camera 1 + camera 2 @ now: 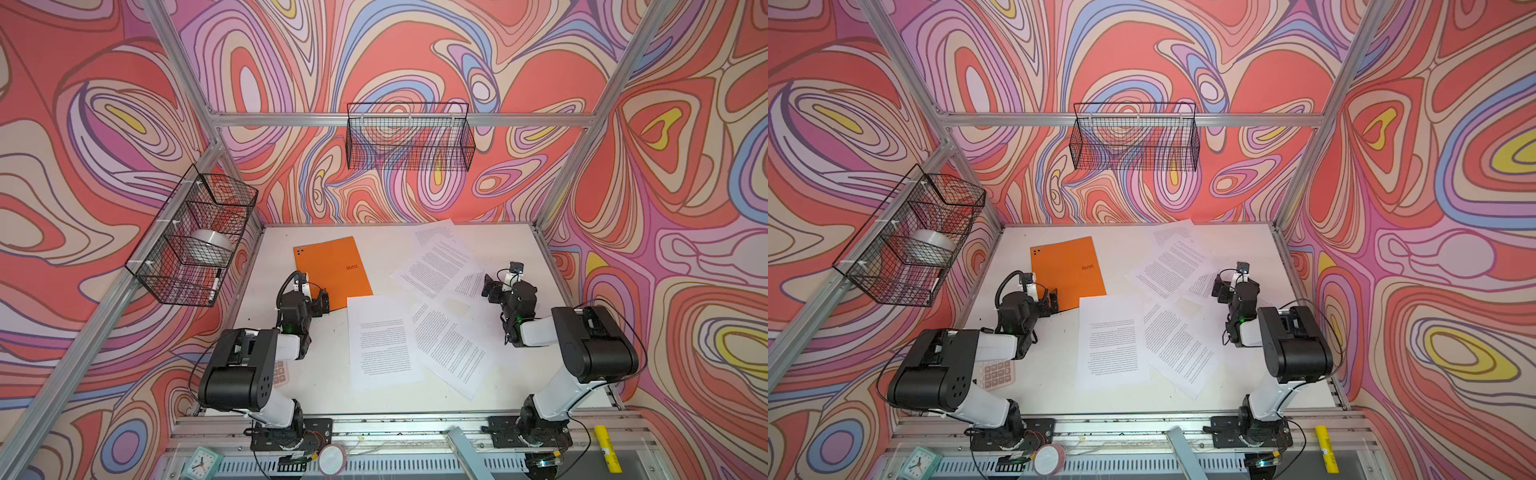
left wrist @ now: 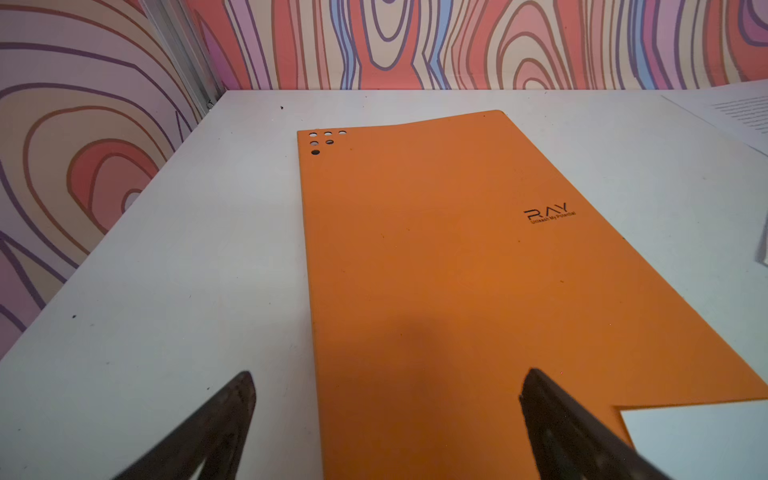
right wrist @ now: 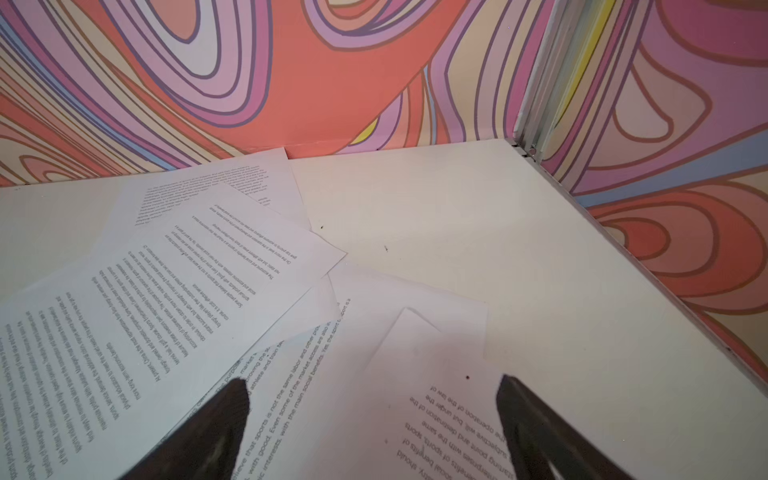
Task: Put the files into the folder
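Several files [image 1: 384, 345] lie scattered across the middle and right of the white table [image 1: 320, 374] in both top views, overlapping one another, none inside anything. The folder [image 1: 332, 270] sits shut at the back left, orange face up, with one sheet covering its near corner. The left gripper [image 1: 321, 300] hovers above the folder's near edge, jaws spread wide and empty. The right gripper [image 1: 490, 291] hangs over the right-hand sheets, spread and empty too.

Left wrist view now: the folder [image 2: 457, 270] takes up the middle of the shot. One fingertip [image 2: 237, 399] is over bare table, the other over orange, nothing between them.

Right wrist view: files [image 3: 187, 291] fan out below, the fingertips stand wide apart above the paper, and they grip nothing.
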Action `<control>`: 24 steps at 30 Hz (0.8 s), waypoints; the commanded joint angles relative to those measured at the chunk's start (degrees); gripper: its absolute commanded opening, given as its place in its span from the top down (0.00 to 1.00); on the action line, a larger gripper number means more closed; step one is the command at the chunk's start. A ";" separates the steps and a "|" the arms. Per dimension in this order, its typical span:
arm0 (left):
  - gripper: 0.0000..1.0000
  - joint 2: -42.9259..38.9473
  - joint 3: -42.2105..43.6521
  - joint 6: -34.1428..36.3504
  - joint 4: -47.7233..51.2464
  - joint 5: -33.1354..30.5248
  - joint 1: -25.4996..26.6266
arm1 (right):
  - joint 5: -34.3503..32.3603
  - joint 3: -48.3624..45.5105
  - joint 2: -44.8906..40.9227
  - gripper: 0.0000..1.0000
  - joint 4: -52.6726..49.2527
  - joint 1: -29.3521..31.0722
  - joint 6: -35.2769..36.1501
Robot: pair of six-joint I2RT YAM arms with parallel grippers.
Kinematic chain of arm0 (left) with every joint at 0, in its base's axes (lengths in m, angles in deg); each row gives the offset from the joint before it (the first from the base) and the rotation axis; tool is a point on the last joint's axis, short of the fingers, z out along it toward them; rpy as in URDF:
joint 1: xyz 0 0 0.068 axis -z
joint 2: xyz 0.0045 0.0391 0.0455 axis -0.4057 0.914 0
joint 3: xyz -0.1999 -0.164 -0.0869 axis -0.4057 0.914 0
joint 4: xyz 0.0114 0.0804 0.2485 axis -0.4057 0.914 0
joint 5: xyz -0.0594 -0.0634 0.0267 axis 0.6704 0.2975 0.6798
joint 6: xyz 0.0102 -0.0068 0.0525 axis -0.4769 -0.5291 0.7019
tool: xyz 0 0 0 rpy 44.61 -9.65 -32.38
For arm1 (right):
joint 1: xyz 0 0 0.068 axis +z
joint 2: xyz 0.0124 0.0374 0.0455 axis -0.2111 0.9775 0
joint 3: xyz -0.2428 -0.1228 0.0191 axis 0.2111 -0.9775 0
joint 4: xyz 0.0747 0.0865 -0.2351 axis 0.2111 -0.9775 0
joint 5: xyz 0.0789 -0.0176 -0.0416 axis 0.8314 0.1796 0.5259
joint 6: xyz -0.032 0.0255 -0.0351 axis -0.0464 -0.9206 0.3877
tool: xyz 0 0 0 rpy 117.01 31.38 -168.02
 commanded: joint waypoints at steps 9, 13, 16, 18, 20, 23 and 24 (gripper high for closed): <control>0.00 -0.05 -1.11 0.93 0.07 0.76 -0.28 | -0.94 0.10 0.19 0.02 0.39 0.38 0.84; 0.00 -0.09 -1.13 0.95 0.14 0.81 -0.32 | -0.87 0.10 0.26 0.02 0.30 0.31 0.85; 0.00 -0.12 -1.13 0.88 0.14 0.84 -0.26 | -0.92 0.17 0.26 0.02 0.30 0.32 0.85; 0.00 -0.11 -1.13 0.96 0.14 0.86 -0.27 | -0.78 0.17 0.26 0.02 0.21 0.37 0.77; 0.00 -0.13 -1.12 0.93 0.19 0.81 -0.31 | -0.83 0.20 0.26 0.02 0.13 0.33 0.84; 0.00 -0.09 -1.09 0.88 0.05 1.01 -0.31 | -0.71 0.27 0.35 0.02 0.17 0.35 0.85; 0.00 -0.09 -1.08 0.95 0.05 1.01 -0.33 | -0.70 0.31 0.35 0.02 0.12 0.30 0.85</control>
